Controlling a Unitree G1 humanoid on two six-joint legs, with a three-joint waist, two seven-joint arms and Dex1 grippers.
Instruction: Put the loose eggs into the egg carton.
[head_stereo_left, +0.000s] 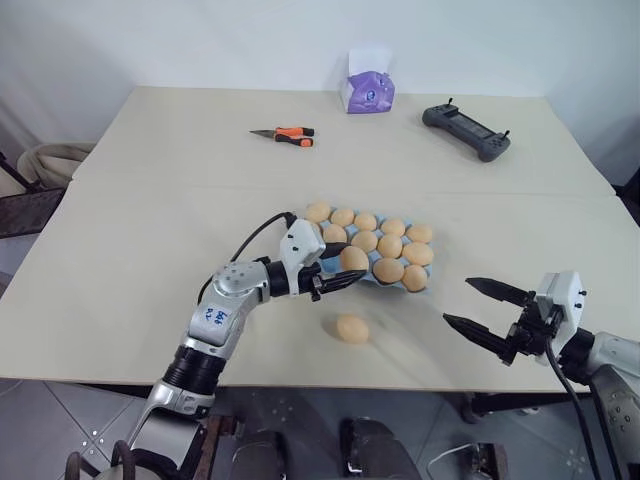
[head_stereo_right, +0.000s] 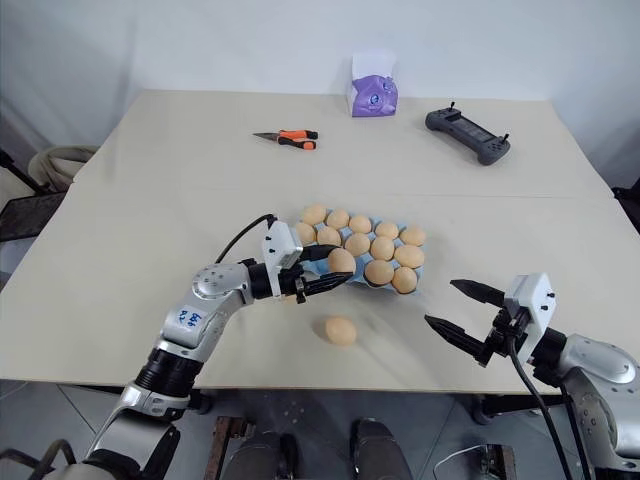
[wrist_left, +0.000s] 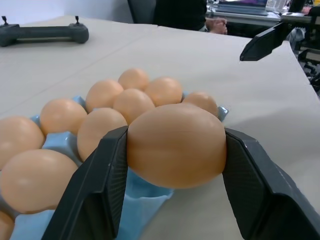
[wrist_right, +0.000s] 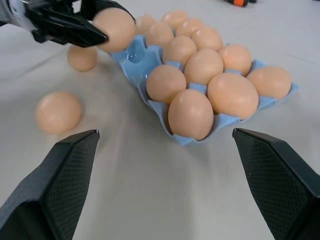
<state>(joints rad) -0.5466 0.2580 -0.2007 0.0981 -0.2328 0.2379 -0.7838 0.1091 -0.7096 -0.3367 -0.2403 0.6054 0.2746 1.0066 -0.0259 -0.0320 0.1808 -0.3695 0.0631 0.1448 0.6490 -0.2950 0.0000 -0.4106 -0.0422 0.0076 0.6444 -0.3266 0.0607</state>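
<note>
- The left gripper was clamped on one egg, fingers on its two sides, as the left wrist view showed plainly; the held egg's long axis ran across between the fingers.
- That egg hung at the near-left edge of the carton, in the middle of the head view, just beside the filled cups. In the right wrist view a bare blue cup showed at that corner, right next to the held egg; I judged it the target, lying just ahead of and below the fingertips.
- A loose egg lay on the bench below centre of the frame, nearer the left gripper than the right. The right wrist view showed a second loose egg beyond it, close to the carton's corner.
- The right gripper, lower right of the frame, stood wide open and empty, apart from the carton and the loose eggs.
</note>
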